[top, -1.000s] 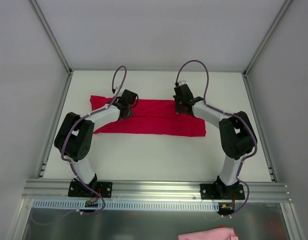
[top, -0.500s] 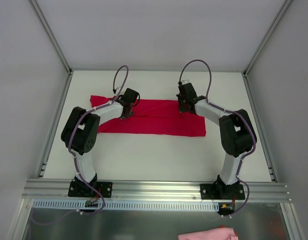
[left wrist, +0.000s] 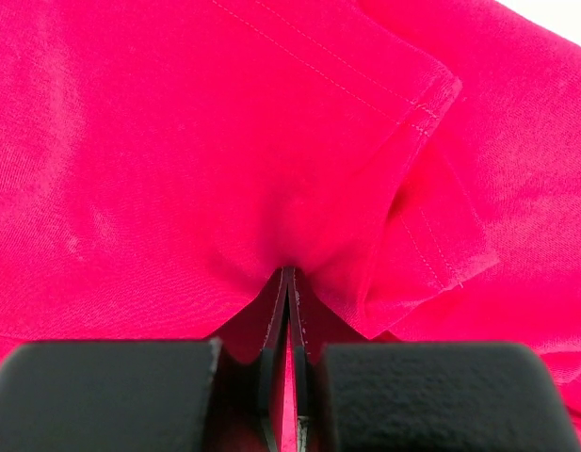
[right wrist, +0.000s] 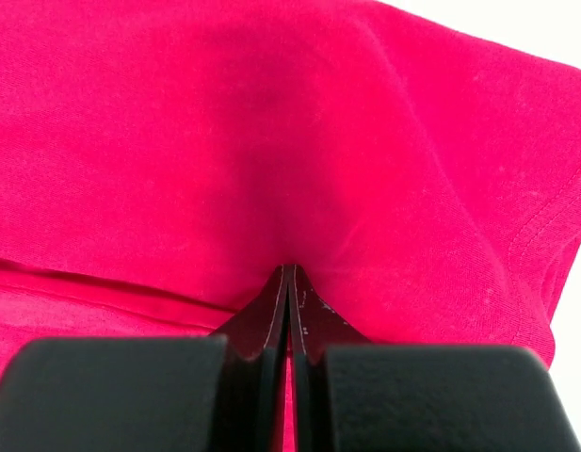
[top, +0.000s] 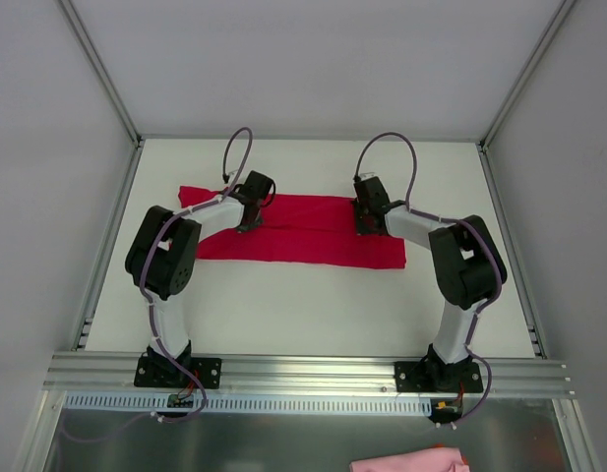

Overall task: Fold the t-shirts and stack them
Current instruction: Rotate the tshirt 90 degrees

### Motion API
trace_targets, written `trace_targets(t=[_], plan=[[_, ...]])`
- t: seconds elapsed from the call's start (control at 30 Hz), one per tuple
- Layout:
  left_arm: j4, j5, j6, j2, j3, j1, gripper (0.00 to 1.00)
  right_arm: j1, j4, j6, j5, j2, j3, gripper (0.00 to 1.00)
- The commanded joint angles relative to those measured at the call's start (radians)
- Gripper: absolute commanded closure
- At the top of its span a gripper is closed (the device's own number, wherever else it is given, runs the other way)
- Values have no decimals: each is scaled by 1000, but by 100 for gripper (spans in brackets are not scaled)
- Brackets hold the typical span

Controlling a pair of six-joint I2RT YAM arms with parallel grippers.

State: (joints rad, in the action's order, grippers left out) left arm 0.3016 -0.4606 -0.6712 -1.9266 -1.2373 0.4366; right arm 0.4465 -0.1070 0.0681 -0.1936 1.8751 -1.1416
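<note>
left end effector pinching t-shirt beside sleeve hem | right end effector pinching mid-cloth

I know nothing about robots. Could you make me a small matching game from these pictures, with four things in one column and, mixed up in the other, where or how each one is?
Things:
1. left gripper
2. right gripper
3. red t-shirt
4. pink cloth

Places or states:
a. at the bottom edge of the overhead view, nearer than the arms' bases
b. shut on the shirt's right half
c. lying as a long band across the white table
d. shut on the shirt beside a stitched sleeve hem

Pairs: 1-d, 2-b, 3-c, 4-a.
</note>
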Motion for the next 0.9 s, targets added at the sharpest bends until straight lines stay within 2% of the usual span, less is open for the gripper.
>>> trace_targets(t=[0.0,0.17,0.37,0.6,0.87], plan=[[1,51,-27,-23,-1,-13,100,-5,16,-16,11,-4,34,99],[19,77,-4,-52,-53,-25,100,12,46,-47,45,-45,115,99],[50,186,35,-149,-203,-44,100,89,62,-92,13,-168,253,99],[83,319,74,-284,-393,-49,100,289,10,-168,-98,-301,362,99],[28,458,133,-344,-450,-21,100,481,-60,-260,-193,-493,439,99]])
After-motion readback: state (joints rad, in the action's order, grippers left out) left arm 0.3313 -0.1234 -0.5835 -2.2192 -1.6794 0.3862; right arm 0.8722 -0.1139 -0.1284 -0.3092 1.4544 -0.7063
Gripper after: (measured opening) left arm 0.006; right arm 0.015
